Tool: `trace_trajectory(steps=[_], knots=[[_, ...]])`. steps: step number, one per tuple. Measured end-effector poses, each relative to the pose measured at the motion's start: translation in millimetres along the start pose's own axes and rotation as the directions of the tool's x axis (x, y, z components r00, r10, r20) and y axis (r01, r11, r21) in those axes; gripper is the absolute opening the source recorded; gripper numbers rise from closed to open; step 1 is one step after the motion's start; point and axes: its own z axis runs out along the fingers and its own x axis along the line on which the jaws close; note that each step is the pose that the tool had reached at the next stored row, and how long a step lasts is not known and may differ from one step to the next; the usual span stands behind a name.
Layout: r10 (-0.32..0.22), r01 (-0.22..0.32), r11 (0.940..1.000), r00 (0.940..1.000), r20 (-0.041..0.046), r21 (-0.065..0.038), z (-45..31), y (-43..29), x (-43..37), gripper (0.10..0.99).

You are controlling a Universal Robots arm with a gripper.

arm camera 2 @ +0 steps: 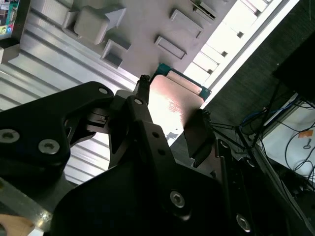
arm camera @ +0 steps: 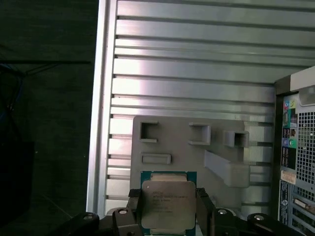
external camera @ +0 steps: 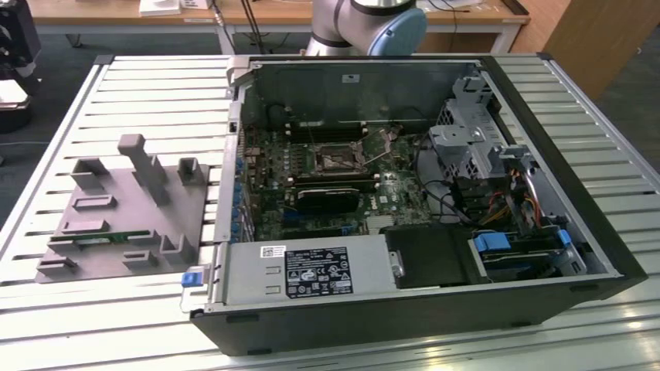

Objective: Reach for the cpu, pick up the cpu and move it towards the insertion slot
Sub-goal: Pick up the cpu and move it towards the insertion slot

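Note:
The cpu (arm camera: 166,202) is a flat square chip with a silvery top and a green edge. My gripper (arm camera: 167,212) is shut on it, a black finger (arm camera: 134,209) pressing on each of two opposite sides. In the second wrist view the cpu (arm camera 2: 173,98) sits between the fingertips (arm camera 2: 142,93) of my gripper (arm camera 2: 172,117), raised above the grey fixture (arm camera 2: 142,29). In the exterior view the insertion slot (external camera: 338,161), a square black socket with a metal frame, lies on the motherboard inside the open computer case (external camera: 577,232).
The grey plastic fixture (external camera: 124,212) with upright posts lies on the slatted metal table (external camera: 154,93) at the exterior view's left. The case holds a power supply (external camera: 304,270), a black block (external camera: 328,199), drive cages and cables. The table's edge (arm camera: 101,123) borders dark floor.

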Motion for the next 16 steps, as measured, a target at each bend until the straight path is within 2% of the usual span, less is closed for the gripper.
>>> trace_trajectory(steps=[6, 16], knots=[[0.006, -0.006, 1.0, 1.0, 0.0002, 0.0, -0.4, -0.1, -7.9, 0.533], [0.013, -0.013, 0.9999, 0.9999, -0.0001, 0.0, 0.2, -0.8, -27.9, 0.533]])
